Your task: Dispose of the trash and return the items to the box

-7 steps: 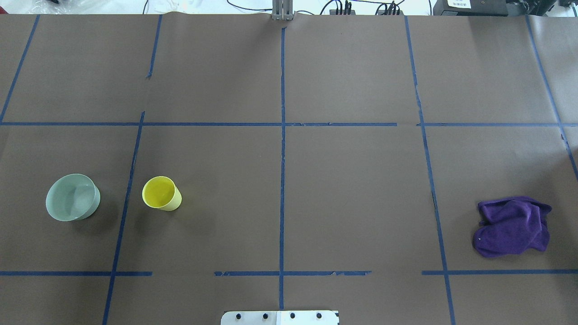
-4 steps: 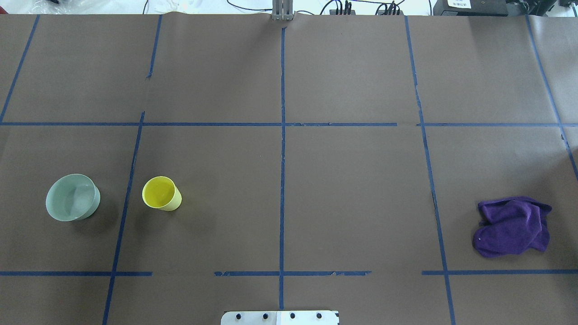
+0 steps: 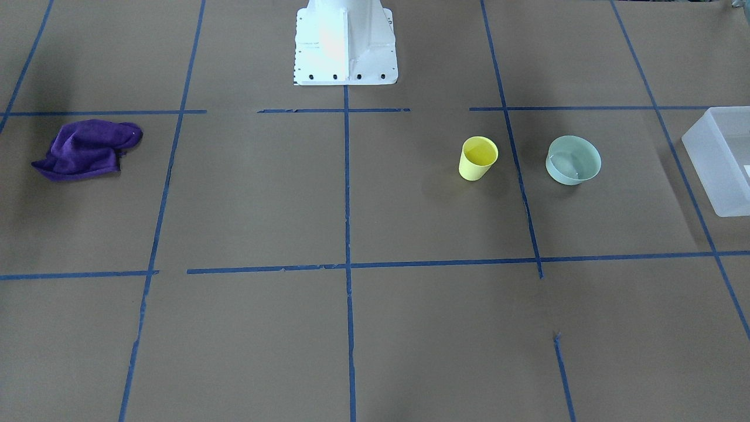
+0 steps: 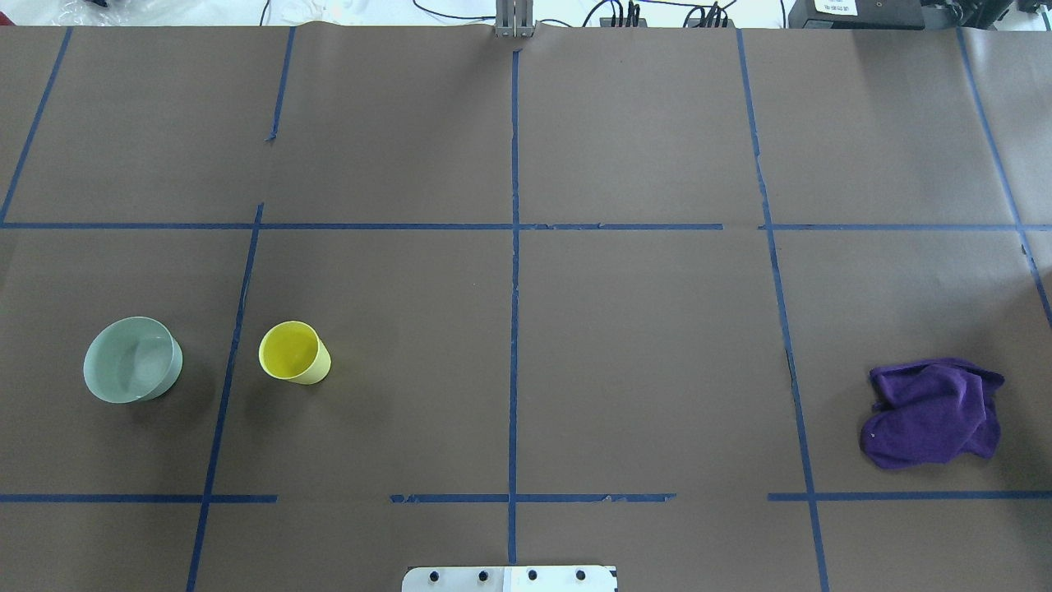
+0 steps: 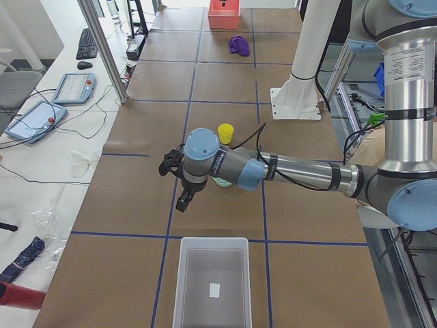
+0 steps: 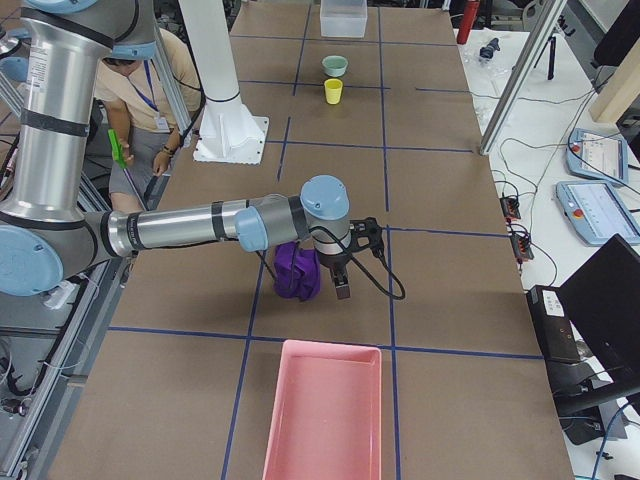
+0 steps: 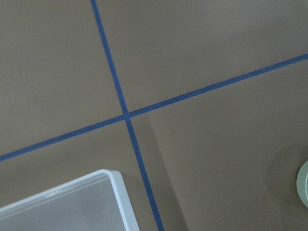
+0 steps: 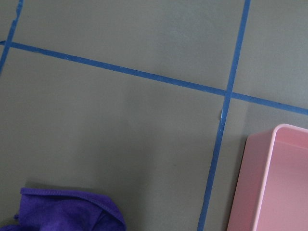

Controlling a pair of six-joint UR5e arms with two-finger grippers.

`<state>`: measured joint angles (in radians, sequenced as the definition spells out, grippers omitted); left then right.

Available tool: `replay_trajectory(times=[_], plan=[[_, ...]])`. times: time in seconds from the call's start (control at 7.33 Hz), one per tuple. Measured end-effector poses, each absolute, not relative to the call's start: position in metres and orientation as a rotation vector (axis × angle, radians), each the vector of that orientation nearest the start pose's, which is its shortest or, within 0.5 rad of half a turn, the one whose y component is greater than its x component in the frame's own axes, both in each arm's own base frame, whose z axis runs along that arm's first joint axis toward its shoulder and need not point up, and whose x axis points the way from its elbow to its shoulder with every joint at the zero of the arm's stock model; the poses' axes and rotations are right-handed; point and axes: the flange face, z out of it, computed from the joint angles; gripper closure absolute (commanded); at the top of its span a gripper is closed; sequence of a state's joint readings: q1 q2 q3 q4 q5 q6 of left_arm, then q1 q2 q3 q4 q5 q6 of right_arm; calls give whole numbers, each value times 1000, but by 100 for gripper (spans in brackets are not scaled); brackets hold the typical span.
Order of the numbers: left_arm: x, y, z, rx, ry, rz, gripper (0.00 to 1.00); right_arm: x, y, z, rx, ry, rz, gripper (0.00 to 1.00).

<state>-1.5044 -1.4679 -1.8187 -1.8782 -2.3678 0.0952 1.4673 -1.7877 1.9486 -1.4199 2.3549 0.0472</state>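
Note:
The small yellow cup (image 4: pixel 294 353) stands upright on the brown table, next to a pale green bowl (image 4: pixel 131 359). It also shows in the front view (image 3: pixel 478 158). The frosted white box (image 3: pixel 712 176) sits at the table's left end, empty but for a small label (image 5: pixel 181 273). My left gripper (image 5: pixel 183 201) hangs over the table between the bowl and the box, and I cannot tell if it is open. My right gripper (image 6: pixel 342 288) hangs just beside a purple cloth (image 6: pixel 295 270), and I cannot tell its state. Neither wrist view shows fingers.
The purple cloth (image 4: pixel 933 413) lies crumpled at the right end. A pink tray (image 6: pixel 330 345) sits beyond it at that end, its corner in the right wrist view (image 8: pixel 262 183). The box corner (image 7: pixel 115 192) shows in the left wrist view. Blue tape lines cross the table.

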Motion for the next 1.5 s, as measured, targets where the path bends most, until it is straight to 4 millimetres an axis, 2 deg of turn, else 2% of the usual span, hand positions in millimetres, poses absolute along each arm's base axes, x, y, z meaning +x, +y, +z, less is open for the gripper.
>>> replay_trajectory(times=[0.27, 0.41, 0.55, 0.95, 1.23, 1.5], plan=[[-25, -483, 519, 629, 782, 373, 0, 19, -422, 544, 273, -808, -183, 0], [-18, -483, 508, 691, 825, 342, 0, 18, -423, 543, 275, -812, -173, 0], [-2, -479, 497, 708, 895, 301, 0, 18, -423, 543, 274, -816, -166, 0], [72, -461, 477, 640, 1022, 205, 0, 17, -426, 540, 275, -828, -164, 0], [140, -441, 454, 552, 1060, 83, 0, 17, -426, 541, 272, -828, -161, 0], [210, -413, 429, 450, 1081, -25, 8, 17, -426, 542, 270, -829, -158, 0]])
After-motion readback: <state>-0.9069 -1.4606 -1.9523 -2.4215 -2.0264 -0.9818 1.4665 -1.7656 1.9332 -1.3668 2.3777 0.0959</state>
